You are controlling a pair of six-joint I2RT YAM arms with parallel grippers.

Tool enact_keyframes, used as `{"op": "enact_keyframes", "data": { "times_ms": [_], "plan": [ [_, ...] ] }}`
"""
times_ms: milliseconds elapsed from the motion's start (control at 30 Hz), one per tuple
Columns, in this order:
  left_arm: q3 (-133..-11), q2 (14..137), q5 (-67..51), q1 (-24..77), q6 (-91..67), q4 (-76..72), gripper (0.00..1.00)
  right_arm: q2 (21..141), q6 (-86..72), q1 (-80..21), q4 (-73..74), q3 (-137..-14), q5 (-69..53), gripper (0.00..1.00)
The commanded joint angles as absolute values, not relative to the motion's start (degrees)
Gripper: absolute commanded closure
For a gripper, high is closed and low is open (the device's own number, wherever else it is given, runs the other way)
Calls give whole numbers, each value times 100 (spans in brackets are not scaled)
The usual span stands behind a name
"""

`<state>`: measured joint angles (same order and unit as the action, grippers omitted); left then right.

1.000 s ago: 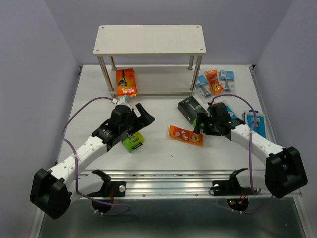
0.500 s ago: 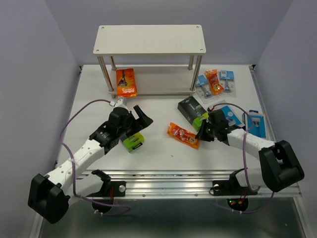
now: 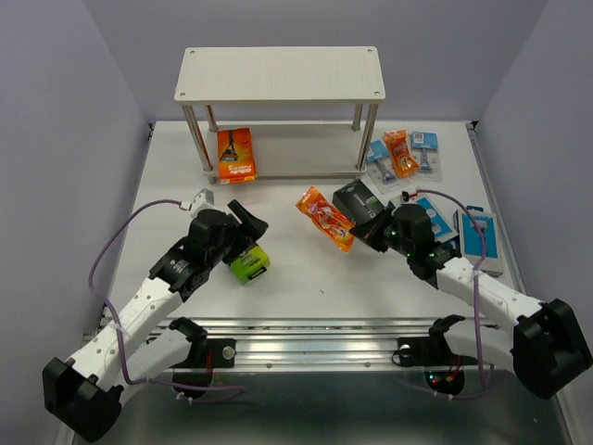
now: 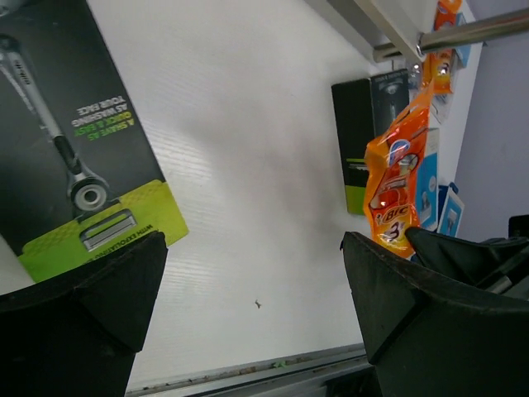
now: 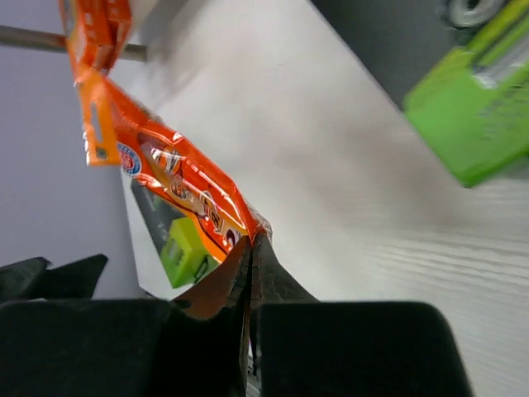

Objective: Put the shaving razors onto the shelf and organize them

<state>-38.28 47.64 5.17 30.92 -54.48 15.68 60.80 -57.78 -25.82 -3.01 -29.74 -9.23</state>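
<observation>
Item one, nearest us: the left gripper [image 3: 250, 225], its two black fingers spread wide with nothing between them. It hangs over the white table [image 3: 306, 278], just beside a black-and-lime-green razor box [image 3: 248, 264] that lies flat on the table. We see the printed razor on the box face in the left wrist view.

Item two: the right gripper [image 5: 250, 256], its fingers pressed together on one end of a glossy orange flat razor pack [image 3: 324, 218]. The pack slants up from the grip, and its free end points toward the shelf. The left wrist view shows it standing off the table surface.

Item three: a second black-and-lime-green razor box [image 3: 357, 201], flat on the table just behind the held pack and partly covered by the right arm.

Item four, right side of the table: two blue razor boxes with white panels [image 3: 482, 236], lying near the right arm.

Item five, farther back on the right: a loose cluster of small light-blue blister cards [image 3: 424, 141] with another orange flat pack [image 3: 398, 153] among them, beside the shelf's right posts.

Item six, at the far edge: the two-tier shelf of pale wood-grain boards on silver metal posts [image 3: 278, 74]. On its lower board, toward the left end, sits one orange razor box [image 3: 237, 155]. We see nothing on the top board.
</observation>
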Motion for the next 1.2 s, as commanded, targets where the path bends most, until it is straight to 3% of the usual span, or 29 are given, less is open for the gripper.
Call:
{"op": "enact_keyframes", "data": {
  "times_ms": [0, 267, 500, 700, 1167],
  "plan": [
    [-4078, 4448, 1212, 2997, -5888, 2319, 1, 6746, -6791, -3329, -1528, -3821, 718, 99],
    [-4254, 4237, 1388, 2909, -6020, 3102, 1, 8743, -7962, -3990, -2207, -5526, 3107, 99],
    [-4289, 3982, 1721, 2865, -6415, 3664, 1, 10264, -9007, -4174, -1549, -7010, 3892, 99],
    [-4324, 3718, 2091, 2830, -6644, 4182, 1, 11485, -9429, -4342, -907, -8557, 4289, 99],
    [-4219, 3498, 2268, 2812, -6671, 4395, 1, 13146, -9703, -4447, -229, -10307, 4043, 95]
  ]
}}
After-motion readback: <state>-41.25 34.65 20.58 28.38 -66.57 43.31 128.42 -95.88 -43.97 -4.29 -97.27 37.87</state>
